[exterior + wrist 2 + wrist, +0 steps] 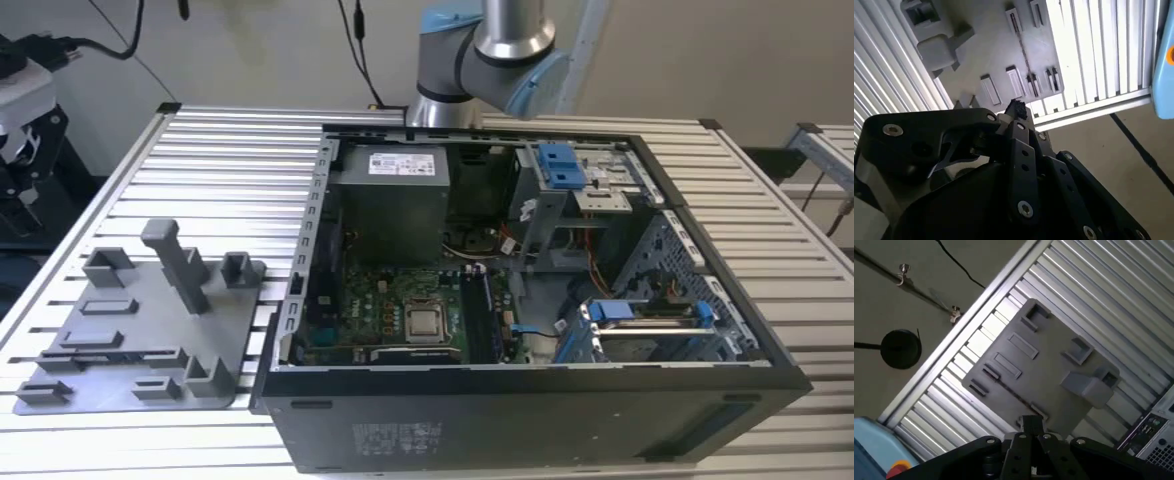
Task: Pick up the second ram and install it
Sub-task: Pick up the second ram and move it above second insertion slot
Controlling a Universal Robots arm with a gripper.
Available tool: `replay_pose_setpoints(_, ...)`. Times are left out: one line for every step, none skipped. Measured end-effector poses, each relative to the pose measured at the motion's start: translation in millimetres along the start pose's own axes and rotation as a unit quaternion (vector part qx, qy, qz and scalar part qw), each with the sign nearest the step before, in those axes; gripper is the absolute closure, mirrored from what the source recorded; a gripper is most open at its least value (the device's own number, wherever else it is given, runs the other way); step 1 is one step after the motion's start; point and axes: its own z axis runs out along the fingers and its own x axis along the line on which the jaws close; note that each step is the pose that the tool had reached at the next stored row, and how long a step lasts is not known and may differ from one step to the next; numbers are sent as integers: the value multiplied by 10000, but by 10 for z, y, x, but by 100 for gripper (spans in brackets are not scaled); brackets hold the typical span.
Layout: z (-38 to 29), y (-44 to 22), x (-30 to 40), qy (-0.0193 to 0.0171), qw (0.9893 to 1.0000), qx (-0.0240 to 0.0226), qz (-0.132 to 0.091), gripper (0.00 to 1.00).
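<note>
Black two-finger gripper [1016, 107] is hanging up in the air over the flat grey plastic fixture plate [984, 55], and in both wrist views its fingertips are looking pressed together into one narrow tip [1031, 424]. No gap is showing between them and nothing is sitting in the grip, as far as I can tell. The second ram [1006, 389] is looking like that thin dark strip running across the fixture plate, seen edge-on, so it seems to be standing on its long edge between the little grey slot blocks; the same strip is showing in the second wrist view [1023, 50]. The gripper is lining up near one end of it but is staying clear of it, not touching. The chunky grey upright post [1089, 387] is standing on the same plate, off to the side of the ram. In the exterior view the fixture plate [134, 330] is lying on the ribbed silver aluminium table [227, 170], just beside the open black computer case [534, 385] on the exterior view's left, with the silver and light-blue robot arm [494, 60] rising behind the case.
</note>
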Motion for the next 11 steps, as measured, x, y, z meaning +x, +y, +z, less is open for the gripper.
replay_pose_setpoints(0, 1, -1, 4, 10000, 0, -89, 89)
replay_pose_setpoints(0, 1, -1, 9, 9998, -1, -187, 89)
replay_pose_setpoints(0, 1, -1, 13, 9996, -2, -275, 89)
replay_pose_setpoints(0, 1, -1, 18, 9993, -2, -367, 89)
replay_pose_setpoints(0, 2, -2, 22, 9990, -2, -457, 89)
replay_pose_setpoints(0, 2, -1, 26, 9985, -3, -546, 89)
replay_pose_setpoints(1, 2, -2, 30, 9980, -4, -637, 89)
replay_pose_setpoints(2, 2, -2, 34, 9974, -4, -726, 89)
replay_pose_setpoints(2, 3, -3, 38, 9967, -5, -815, 89)
replay_pose_setpoints(3, 3, -2, 43, 9959, -5, -905, 89)
replay_pose_setpoints(4, 3, -2, 46, 9950, -4, -996, 89)
